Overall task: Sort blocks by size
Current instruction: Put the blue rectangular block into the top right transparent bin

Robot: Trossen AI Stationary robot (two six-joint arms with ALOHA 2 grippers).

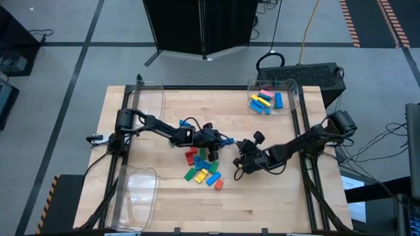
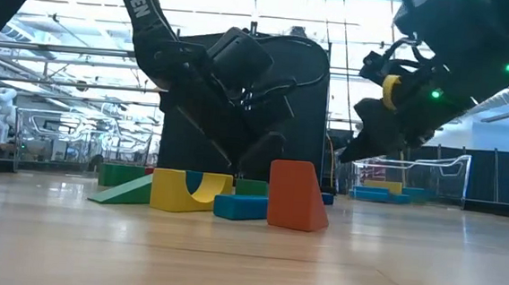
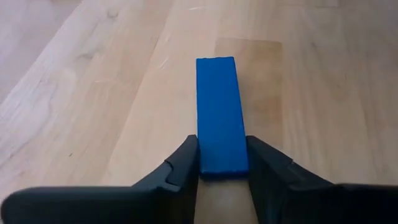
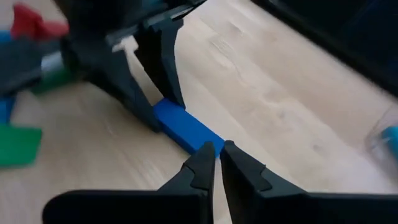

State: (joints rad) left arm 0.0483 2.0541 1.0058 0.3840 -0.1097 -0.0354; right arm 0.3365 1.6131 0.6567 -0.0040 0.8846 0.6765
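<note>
My left gripper (image 1: 223, 140) (image 3: 222, 140) is shut on a long blue block (image 3: 217, 106) right of the table's middle. The block also shows in the right wrist view (image 4: 186, 127). My right gripper (image 1: 239, 145) (image 4: 219, 151) is just to the right of it, its fingers together, its tips at the block's free end. A pile of red, green, blue and yellow blocks (image 1: 200, 167) lies on the table just near of both grippers. In the low view the pile (image 2: 224, 194) stands in front of my left gripper. My left gripper pinches the blue block's two long sides (image 3: 200, 163) between its two fingers, at the end nearest the wrist. The fingers slant down from the table's left and lie along the block, which sticks out ahead of them. I cannot tell whether it is off the wood. My right gripper's tips overlap the block's free end (image 4: 208, 142); I cannot tell whether they touch it.
A clear bin (image 1: 292, 88) at the far right holds several yellow, blue and pink blocks. Two clear bins stand on the left, one far (image 1: 149, 95) and one near (image 1: 139, 190). Bare wood lies near of the pile and at the near right.
</note>
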